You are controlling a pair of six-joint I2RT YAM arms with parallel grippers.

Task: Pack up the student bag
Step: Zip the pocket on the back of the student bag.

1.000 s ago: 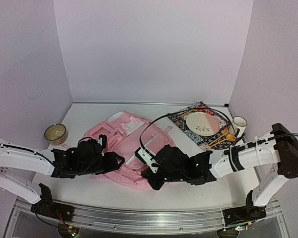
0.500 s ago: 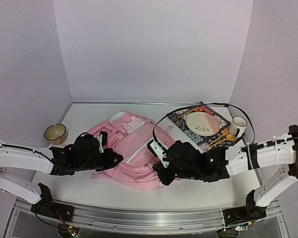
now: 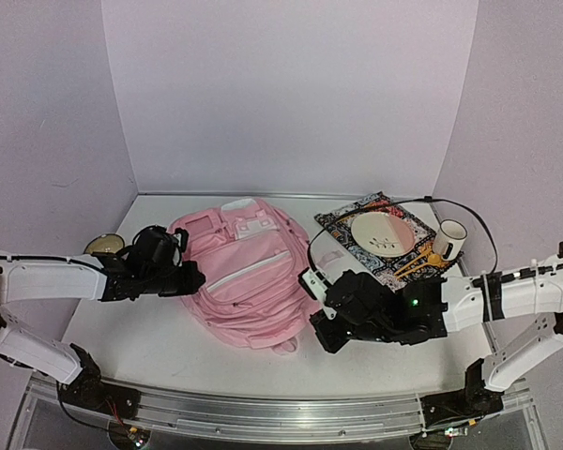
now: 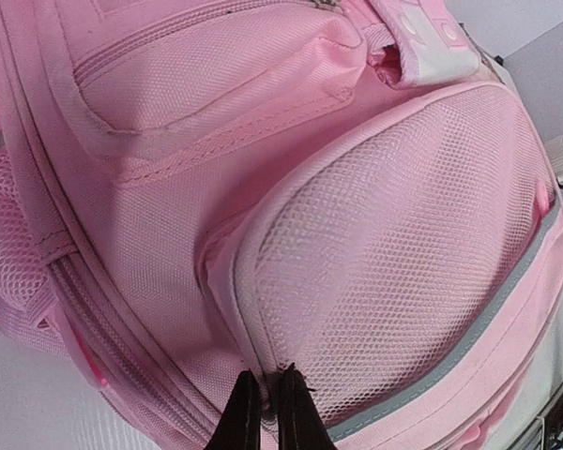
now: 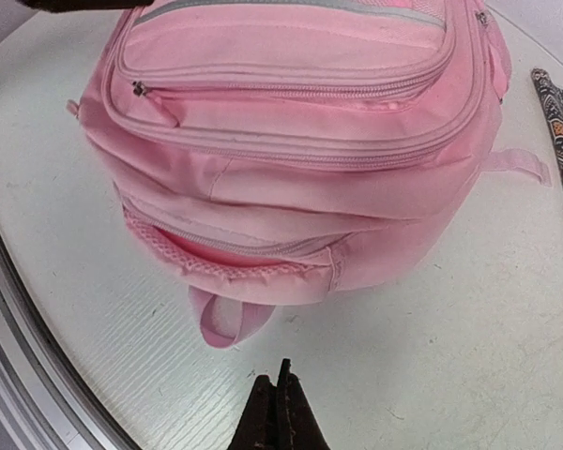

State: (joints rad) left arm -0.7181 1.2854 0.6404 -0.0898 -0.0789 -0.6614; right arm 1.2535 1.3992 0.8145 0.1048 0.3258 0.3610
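The student bag (image 3: 249,277) is a big pink backpack lying front-up in the middle of the table. My left gripper (image 3: 193,279) is at its left side. In the left wrist view the left gripper (image 4: 265,380) is shut on the edge of the bag's mesh side pocket (image 4: 385,253), with fabric pinched between the tips. My right gripper (image 3: 319,332) is beside the bag's near right corner. In the right wrist view the right gripper (image 5: 281,375) is shut and empty over the bare table. It is just short of the bag's (image 5: 300,141) pink hanging loop (image 5: 227,323).
A patterned mat (image 3: 357,246) at the back right carries a plate (image 3: 381,232) and a wooden spoon (image 3: 422,262), with a white mug (image 3: 450,238) beside it. A black cable (image 3: 469,217) arcs over them. A small bowl (image 3: 101,244) sits far left, behind my left arm.
The bag has swung from a crumpled, slanted heap to lying flat and front-up. My left gripper moved back and left with its side. My right gripper came off the bag and moved right.
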